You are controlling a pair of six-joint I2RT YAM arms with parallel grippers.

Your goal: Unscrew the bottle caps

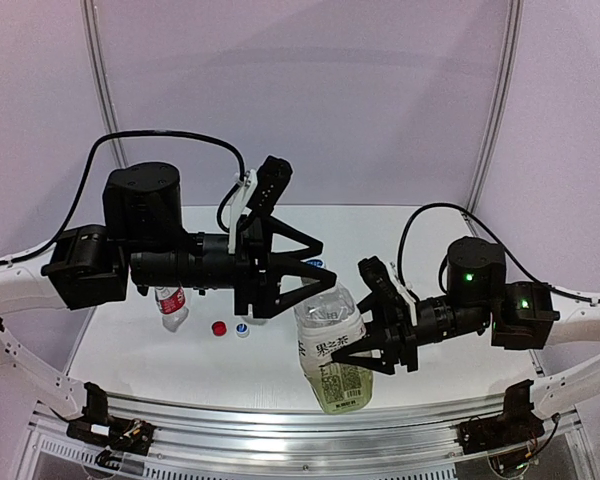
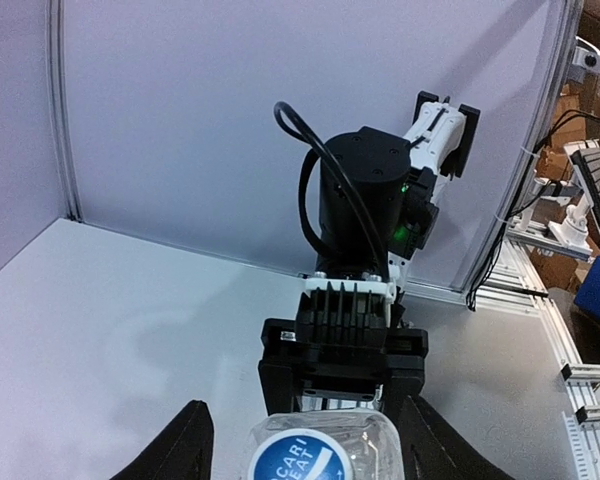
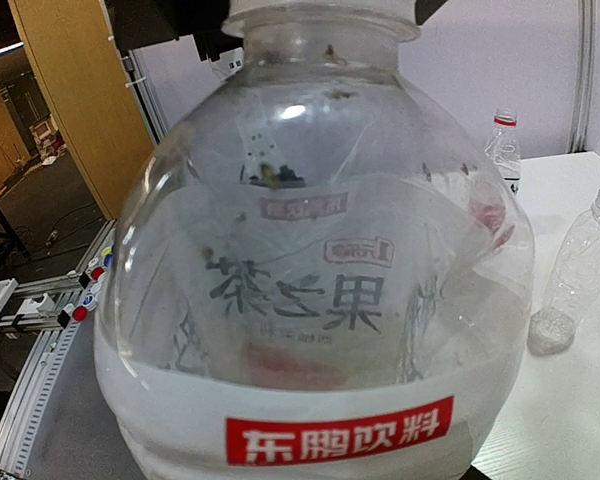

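White table [image 1: 120,350] boxed by pale lilac walls [image 1: 310,100], metal posts [image 1: 98,80] at far corners, aluminium rail [image 1: 300,425] along near edge.

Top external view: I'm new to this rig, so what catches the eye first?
The right gripper clamps a large green-labelled bottle at centre front, while the left gripper straddles its white-and-blue cap with open jaws. To their left, a loose red cap lies beside a small red-labelled bottle.

Clear glossy plastic large bottle [image 1: 330,352] (speckled and smeared inside), matt black plastic left pincer [image 1: 327,266], smooth matt white surface [image 1: 180,362], grooved silvery metal rail [image 1: 280,418], smooth red plastic cap [image 1: 219,328]
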